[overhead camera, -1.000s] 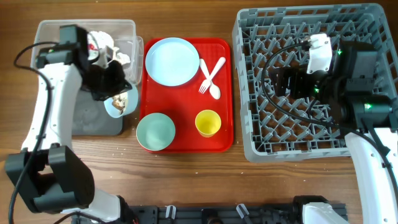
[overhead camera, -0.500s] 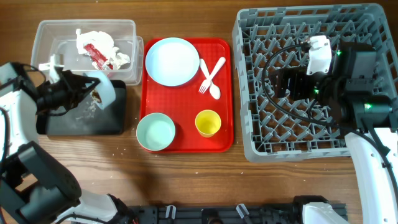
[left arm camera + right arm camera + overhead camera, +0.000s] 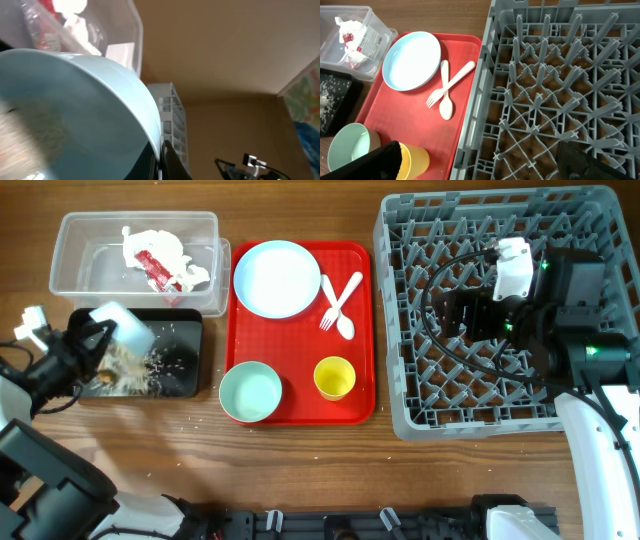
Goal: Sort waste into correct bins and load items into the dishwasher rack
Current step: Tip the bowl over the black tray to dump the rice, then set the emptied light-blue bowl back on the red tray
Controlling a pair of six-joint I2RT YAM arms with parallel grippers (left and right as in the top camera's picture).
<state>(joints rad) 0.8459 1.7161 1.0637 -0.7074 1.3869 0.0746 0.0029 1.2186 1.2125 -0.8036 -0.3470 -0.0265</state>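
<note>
While left gripper clamps tilted bowl over black tray, scraps strewn inside, right gripper gapes wide above rack.

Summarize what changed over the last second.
The left tool, shut on the bowl, swung it left across the black tray and tipped it; scraps now lie spilled in the tray. Unchanged: right tool open over the rack, dishes on the red tray, tub with napkins.
</note>
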